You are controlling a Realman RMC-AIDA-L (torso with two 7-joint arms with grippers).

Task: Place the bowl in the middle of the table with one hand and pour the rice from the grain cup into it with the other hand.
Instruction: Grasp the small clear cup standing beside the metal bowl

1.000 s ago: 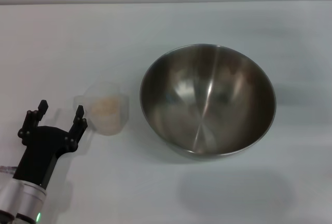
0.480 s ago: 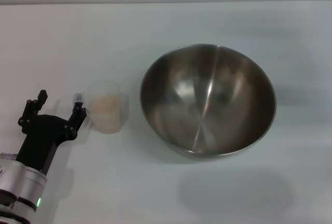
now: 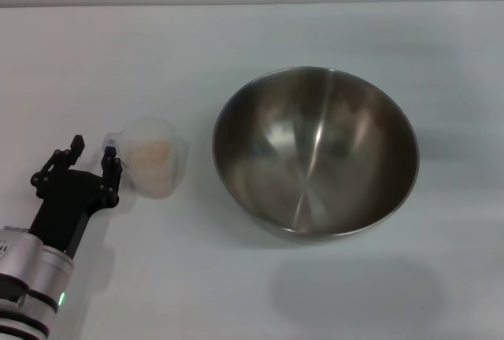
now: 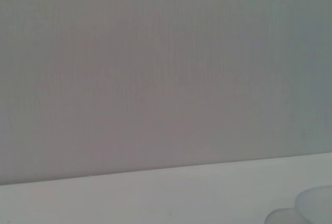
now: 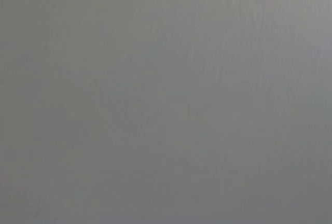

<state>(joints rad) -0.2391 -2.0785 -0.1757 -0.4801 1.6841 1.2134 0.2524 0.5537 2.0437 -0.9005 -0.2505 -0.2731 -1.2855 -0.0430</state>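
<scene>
The left gripper [image 3: 93,159] is near the worktop's [image 3: 236,41] left edge, its jaws open just beside the cup [image 3: 152,167]. Rice [image 3: 150,153] sits inside. The bowl [image 3: 315,151] rests mid-worktop.

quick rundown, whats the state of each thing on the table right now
bowl: upright on the table, empty, no rice in it
grain cup: upright, left of the bowl and apart from it
rice: all in the grain cup, not yet poured
left gripper: open, right beside the grain cup's handle side
right gripper: not in view
</scene>
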